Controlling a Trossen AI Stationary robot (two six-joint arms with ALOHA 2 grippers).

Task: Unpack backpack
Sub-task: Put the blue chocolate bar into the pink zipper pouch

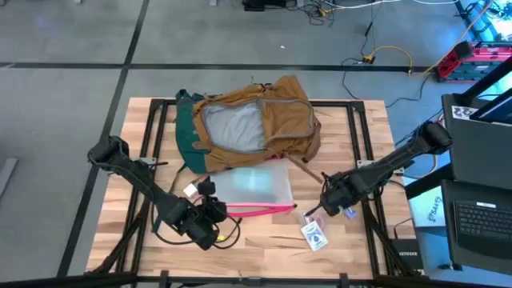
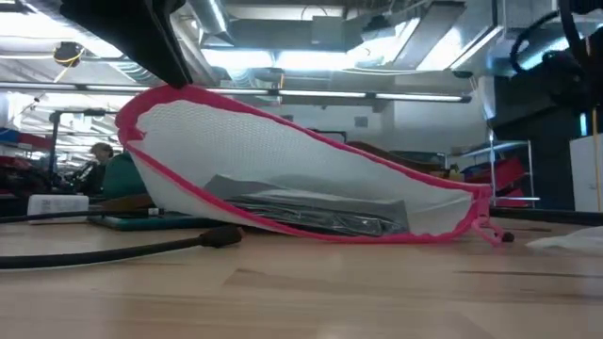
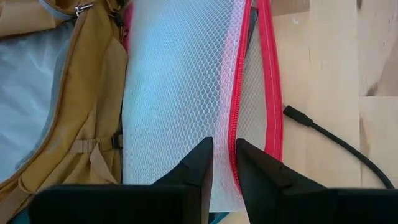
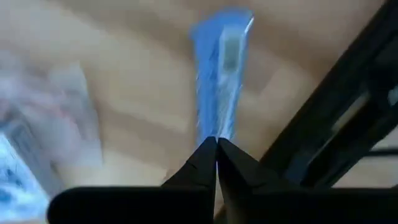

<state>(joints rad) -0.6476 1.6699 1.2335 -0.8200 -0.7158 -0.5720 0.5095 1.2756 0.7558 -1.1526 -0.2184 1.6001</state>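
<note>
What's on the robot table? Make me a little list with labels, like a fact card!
backpack: tan-brown backpack lies open at the table's far side, grey lining showing
pouch: clear mesh pouch with pink edge, lying in front of the backpack, one end lifted
left gripper: left gripper shut on the pouch's pink zip edge
right gripper: right gripper shut on a thin blue item, above the table's right part
small packet: small packet lies flat near the table's front
cable: black cable on the wood
</note>
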